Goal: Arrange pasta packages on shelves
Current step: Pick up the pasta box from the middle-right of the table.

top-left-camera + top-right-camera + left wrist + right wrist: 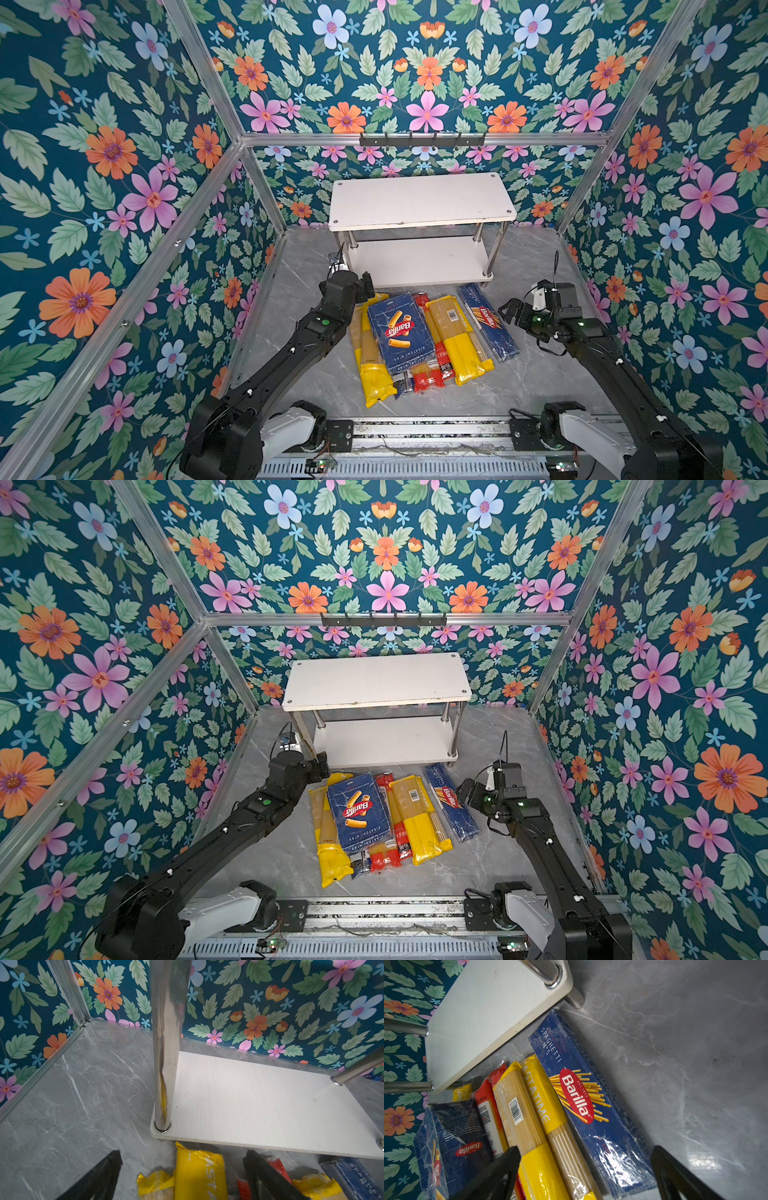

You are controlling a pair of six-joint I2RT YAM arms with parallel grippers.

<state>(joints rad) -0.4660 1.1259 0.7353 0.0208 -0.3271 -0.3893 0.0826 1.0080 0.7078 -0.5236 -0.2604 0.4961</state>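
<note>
Both pincers gape wide and hold nothing: the left pincer (182, 1169) hovers by the shelves' near chrome post (166, 1053), which it could knock; the right pincer (585, 1167) hovers just right of the long blue plastic Barilla spaghetti pack (583, 1105). The slick plastic pasta packages (419, 336) lie heaped on the grey marble table (299, 266) just before the white two-tier shelves (419, 199), both boards bare.

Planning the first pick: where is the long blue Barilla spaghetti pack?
In both top views the spaghetti pack lies flat on the table at the pile's right edge, beside a yellow bag, in front of the rack.
</note>
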